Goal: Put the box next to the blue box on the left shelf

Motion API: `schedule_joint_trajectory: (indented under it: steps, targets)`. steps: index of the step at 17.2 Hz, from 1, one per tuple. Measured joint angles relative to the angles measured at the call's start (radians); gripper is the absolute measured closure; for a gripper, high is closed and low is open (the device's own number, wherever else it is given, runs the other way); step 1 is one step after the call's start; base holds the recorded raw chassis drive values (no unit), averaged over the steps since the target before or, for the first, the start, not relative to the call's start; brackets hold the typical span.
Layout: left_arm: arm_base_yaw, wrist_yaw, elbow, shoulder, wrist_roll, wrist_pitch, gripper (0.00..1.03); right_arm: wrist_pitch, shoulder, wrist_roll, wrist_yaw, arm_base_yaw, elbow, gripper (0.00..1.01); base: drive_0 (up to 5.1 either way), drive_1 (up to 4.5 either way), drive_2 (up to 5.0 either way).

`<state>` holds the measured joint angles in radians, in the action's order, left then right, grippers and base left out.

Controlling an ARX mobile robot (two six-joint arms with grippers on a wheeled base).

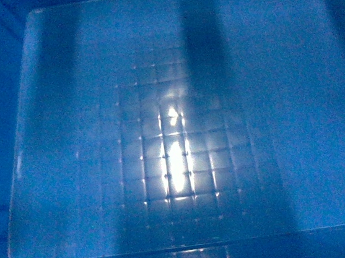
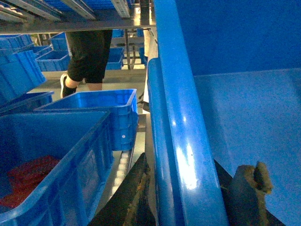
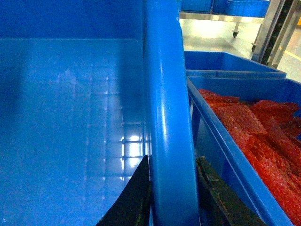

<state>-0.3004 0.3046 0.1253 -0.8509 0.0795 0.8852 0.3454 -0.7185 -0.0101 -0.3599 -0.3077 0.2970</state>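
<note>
The box [image 1: 173, 135] fills the head view, which shows only its pale grid floor and blue walls. My left gripper [image 2: 181, 188] is shut on the box's thick left rim [image 2: 178, 132], with one dark finger [image 2: 134, 193] outside and a padded finger [image 2: 247, 188] inside. At the opposite side my right gripper [image 3: 172, 165] is shut on the right rim [image 3: 167, 103], straddling it the same way. Other blue crates stand close on both sides; I cannot tell which one is the blue box on the left shelf.
Left of the box a blue crate [image 2: 61, 155] holds red material, with an empty crate [image 2: 96, 101] behind it, on a roller rail [image 2: 123, 165]. A person's legs [image 2: 87, 52] stand beyond. On the right, a crate of red bubble wrap [image 3: 254, 127] almost touches the box.
</note>
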Motion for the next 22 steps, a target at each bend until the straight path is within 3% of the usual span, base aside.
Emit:
schedule_joint_trajectory:
  steps: [22]
  targets:
    - [0.0, 0.0, 0.0, 0.0, 0.0, 0.0, 0.72, 0.0, 0.0, 0.0, 0.0, 0.0, 0.0, 0.81, 0.0, 0.0, 0.0]
